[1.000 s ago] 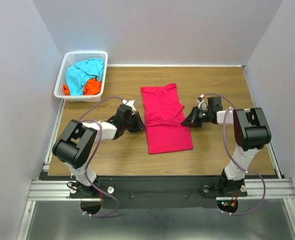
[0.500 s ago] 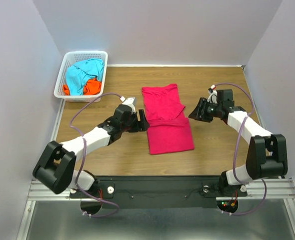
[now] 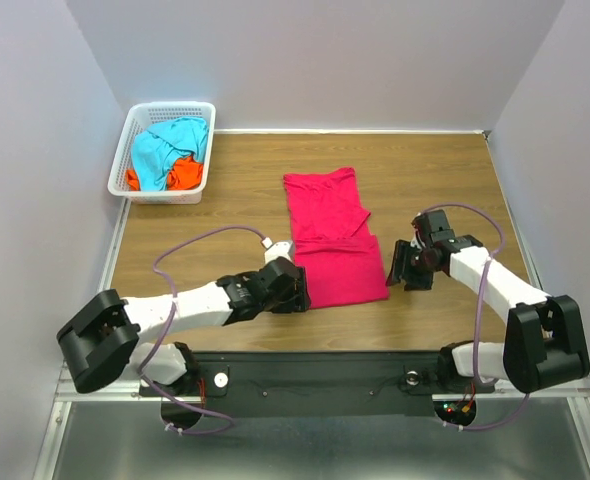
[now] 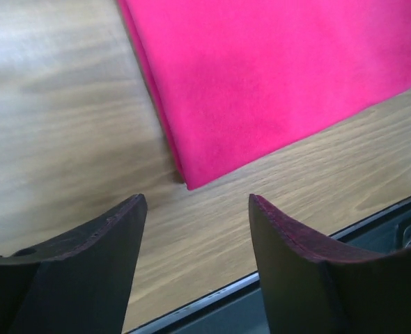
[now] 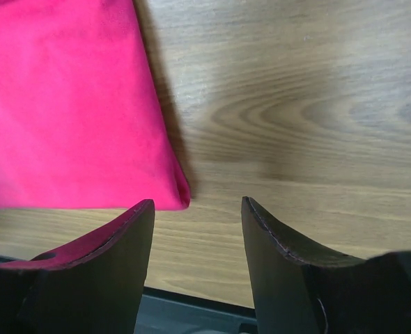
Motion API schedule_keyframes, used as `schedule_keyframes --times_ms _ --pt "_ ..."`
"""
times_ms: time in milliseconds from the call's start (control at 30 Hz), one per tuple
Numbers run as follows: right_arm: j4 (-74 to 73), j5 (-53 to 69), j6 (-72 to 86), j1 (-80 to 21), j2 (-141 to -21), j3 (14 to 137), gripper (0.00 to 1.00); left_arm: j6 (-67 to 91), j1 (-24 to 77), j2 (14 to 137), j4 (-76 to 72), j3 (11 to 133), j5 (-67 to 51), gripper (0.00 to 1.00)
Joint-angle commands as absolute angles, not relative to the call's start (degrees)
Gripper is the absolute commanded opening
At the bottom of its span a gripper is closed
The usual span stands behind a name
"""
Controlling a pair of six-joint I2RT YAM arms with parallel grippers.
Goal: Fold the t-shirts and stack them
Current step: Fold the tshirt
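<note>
The crimson-pink t-shirt [image 3: 330, 235] lies flat in a long folded strip in the middle of the table. My left gripper [image 3: 297, 294] is low at its near left corner, open and holding nothing. In the left wrist view that corner of the pink shirt [image 4: 275, 76] lies just ahead of the open left gripper [image 4: 195, 202]. My right gripper [image 3: 399, 266] is open beside the near right corner. The pink shirt [image 5: 66, 104] ends just ahead of the left finger of the right gripper [image 5: 197, 202]. The turquoise-blue t-shirt [image 3: 165, 145] and the orange one [image 3: 183, 175] lie crumpled in the basket.
A white lattice basket [image 3: 123, 160] stands at the table's far left corner. The table's near edge and a black rail [image 3: 325, 365] run close behind both grippers. Grey walls close in the left, right and far sides.
Both grippers have opened and let go of the pink shirt's sides. Both arms moved toward the near edge, down to the shirt's near corners.
</note>
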State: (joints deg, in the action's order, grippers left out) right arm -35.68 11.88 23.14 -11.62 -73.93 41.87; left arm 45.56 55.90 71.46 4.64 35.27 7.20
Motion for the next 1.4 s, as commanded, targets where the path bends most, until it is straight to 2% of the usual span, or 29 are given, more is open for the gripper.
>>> schedule_keyframes --times_ms 0,100,200,300,767,867,933,1167,1200,1267,1367 --pt "-36.65 6.42 25.05 -14.75 -72.25 41.49 0.58 52.11 59.41 75.05 6.33 36.29 13.0 0.68" --pt "-36.39 5.28 25.31 -16.34 -72.42 40.87 0.57 52.82 60.29 78.74 6.33 37.7 14.15 0.62" --pt "-36.04 4.66 25.58 -17.84 -72.6 40.96 0.56 53.09 60.99 82.34 6.5 39.72 15.29 0.6" --pt "-35.6 4.48 26.01 -18.63 -72.6 40.96 0.54 53.26 61.69 84.98 7.38 41.74 16.96 0.52" --pt "-34.19 3.43 27.25 -21.18 -73.83 40.78 0.51 53.53 62.31 90.08 12.65 44.21 19.07 0.5" --pt "-33.66 3.43 27.86 -22.06 -74.62 40.69 0.5 53.52 62.4 90.79 13.45 44.3 19.16 0.44" --pt "-33.22 3.34 28.3 -22.94 -75.23 40.52 0.49 53.53 62.31 90.88 13.53 43.86 18.99 0.34" --pt "-32.87 1.85 29.44 -25.48 -76.72 40.17 0.47 53.26 62.75 91.67 13.98 42.89 17.84 0.32" --pt "-32.87 1.58 29.53 -25.66 -76.99 40.08 0.47 53.09 62.75 91.76 13.97 42.8 17.84 0.26" --pt "-32.7 0.36 29.44 -26.01 -77.95 39.82 0.47 52.82 62.84 92.02 13.98 42.8 17.67 0.26" --pt "-32.08 -1.84 29.35 -26.1 -79.36 39.64 0.46 52.21 62.75 92.2 13.98 42.98 17.58 0.2"
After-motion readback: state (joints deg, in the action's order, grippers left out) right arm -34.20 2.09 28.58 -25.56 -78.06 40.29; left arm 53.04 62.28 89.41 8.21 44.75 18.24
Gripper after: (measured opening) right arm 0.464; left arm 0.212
